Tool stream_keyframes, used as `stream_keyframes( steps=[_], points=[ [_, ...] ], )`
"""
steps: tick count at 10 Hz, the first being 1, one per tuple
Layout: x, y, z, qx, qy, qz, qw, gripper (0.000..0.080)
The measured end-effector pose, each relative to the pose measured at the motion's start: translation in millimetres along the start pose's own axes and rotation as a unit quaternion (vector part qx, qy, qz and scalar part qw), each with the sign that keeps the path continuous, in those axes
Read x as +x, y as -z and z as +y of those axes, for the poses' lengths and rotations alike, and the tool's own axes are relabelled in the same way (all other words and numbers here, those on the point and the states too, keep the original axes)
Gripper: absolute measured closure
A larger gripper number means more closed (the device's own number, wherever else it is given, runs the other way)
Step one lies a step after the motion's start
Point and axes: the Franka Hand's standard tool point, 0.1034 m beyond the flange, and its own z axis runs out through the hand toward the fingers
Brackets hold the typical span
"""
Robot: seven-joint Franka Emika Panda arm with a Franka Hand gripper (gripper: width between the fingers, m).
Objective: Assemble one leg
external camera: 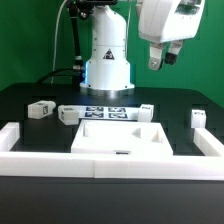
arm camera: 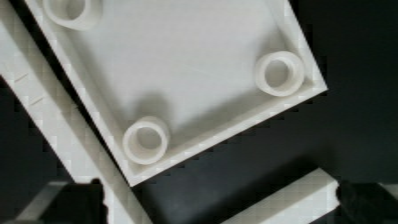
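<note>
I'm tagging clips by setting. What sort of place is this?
Probably a robotics lab bench: a white robot arm on a black table, a green backdrop behind, and a marker board of tags.

I am finding my arm [external camera: 165, 20] cut off by the top edge of the exterior view. The tag on the leg [external camera: 40, 110] is showing too small to read. In the wrist view my gripper [arm camera: 205, 205] is appearing only as dark, blurred fingertips [arm camera: 48, 203] at the edge. One hole [arm camera: 68, 9] of the panel [arm camera: 169, 75] and both ends of the rail [arm camera: 54, 120] are running out of frame
</note>
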Motion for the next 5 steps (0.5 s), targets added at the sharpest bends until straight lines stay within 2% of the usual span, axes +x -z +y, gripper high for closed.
stream_keyframes(
  steps=[5],
  points=[
    [0.0, -0.4, -0.3, 0.001, 0.0, 0.0, 1.0, 0.015]
  ],
)
